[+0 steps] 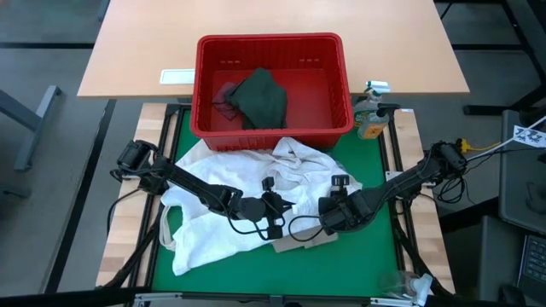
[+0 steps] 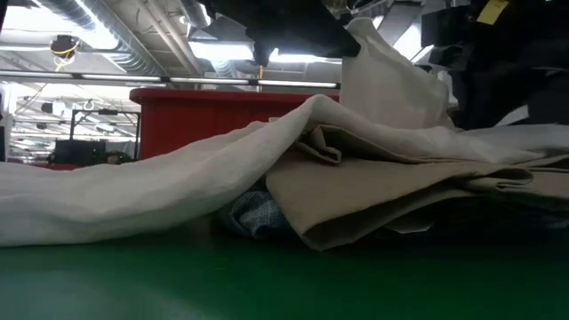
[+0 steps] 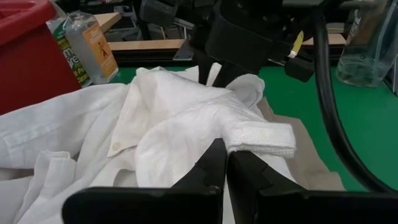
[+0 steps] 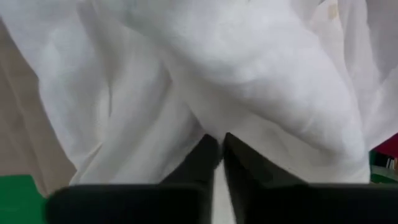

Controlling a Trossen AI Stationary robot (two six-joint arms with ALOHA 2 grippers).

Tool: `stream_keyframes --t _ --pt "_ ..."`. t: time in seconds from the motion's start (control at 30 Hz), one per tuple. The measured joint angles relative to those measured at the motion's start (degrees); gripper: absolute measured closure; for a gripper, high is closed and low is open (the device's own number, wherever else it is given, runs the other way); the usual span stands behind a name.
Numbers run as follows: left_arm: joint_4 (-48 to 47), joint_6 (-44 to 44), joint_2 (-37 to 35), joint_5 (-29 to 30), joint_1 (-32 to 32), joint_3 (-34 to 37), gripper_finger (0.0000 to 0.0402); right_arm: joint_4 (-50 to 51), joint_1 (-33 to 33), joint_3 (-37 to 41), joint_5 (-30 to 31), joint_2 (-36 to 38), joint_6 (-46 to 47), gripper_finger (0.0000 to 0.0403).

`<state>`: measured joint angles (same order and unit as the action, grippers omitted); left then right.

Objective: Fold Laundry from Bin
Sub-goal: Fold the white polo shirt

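Green mat point(image 1: 341, 264) | both fingers pinch white shirt point(image 1: 213, 226) | low view only: blue-striped cloth point(image 2: 253, 216) beneath

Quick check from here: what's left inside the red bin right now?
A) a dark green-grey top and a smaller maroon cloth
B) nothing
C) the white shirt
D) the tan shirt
A: the high view shows a dark green-grey top and a smaller maroon cloth lying in the bin, while the white shirt is out on the green mat.

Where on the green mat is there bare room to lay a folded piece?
Bare green mat lies along the front edge and the right strip, beside the white shirt. The middle is crowded with cloth and both arms; the red bin blocks the back.
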<state>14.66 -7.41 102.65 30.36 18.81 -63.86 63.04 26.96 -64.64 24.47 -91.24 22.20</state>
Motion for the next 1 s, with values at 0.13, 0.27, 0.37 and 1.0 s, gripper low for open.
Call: stream_keyframes --t 0.13,0.27,0.37,1.0 --pt "0.0 0.0 0.0 0.01 -0.02 0.0 0.0398 0.56 0.0 -0.17 -0.02 0.0 -0.3 0.0392" --pt "0.02 -0.01 -0.02 0.01 0.0 0.0 0.0398 8.08 0.02 -3.42 -1.62 0.0 0.2 0.0389" --pt "0.01 0.01 -0.04 0.01 0.13 0.0 0.0398 13.84 0.08 -7.02 -3.8 0.0 1.81 0.0398" --pt "-3.51 0.0 0.03 -0.05 3.87 0.07 0.0398 17.48 0.07 -11.63 -25.14 0.0 6.49 0.0394"
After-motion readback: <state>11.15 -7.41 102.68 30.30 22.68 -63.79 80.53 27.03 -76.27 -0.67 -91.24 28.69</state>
